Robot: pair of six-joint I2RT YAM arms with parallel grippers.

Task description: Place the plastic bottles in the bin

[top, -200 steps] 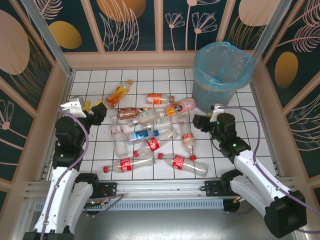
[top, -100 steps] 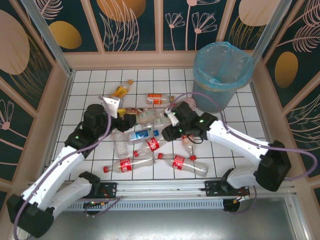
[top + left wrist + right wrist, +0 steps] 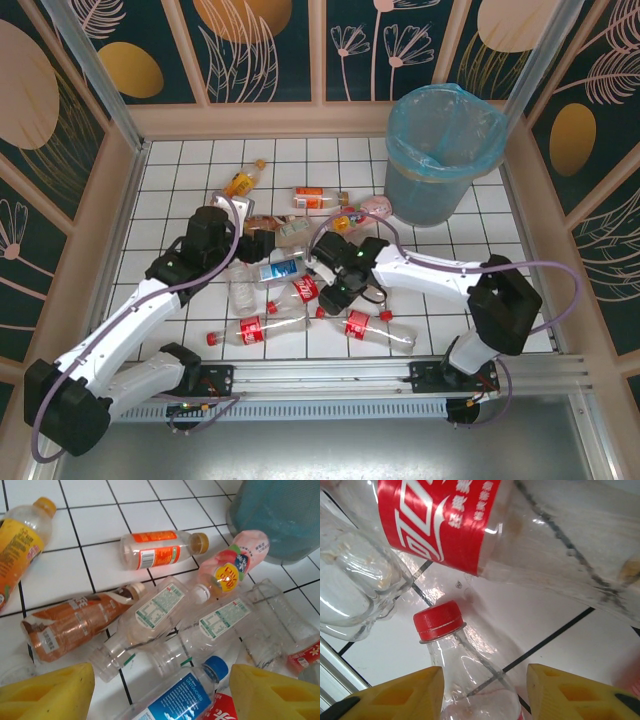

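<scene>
Straddling the neck of a red-capped bottle (image 3: 470, 677), the fingers of the right gripper (image 3: 485, 680) are held apart, one on each side; contact cannot be made out. The fingers of the left gripper (image 3: 161, 675) are spread wide over a blue-labelled bottle (image 3: 177, 697), with nothing gripped. The plastic bottles (image 3: 300, 265) are scattered mid-way across the tiled table (image 3: 180, 170). The bin (image 3: 425, 195) is set upright at the far right.

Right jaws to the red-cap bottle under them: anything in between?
Nothing visible. The red-cap bottle has its neck lying between the open jaws of the right gripper. A red-label bottle lies just past the cap, outside the gap.
</scene>
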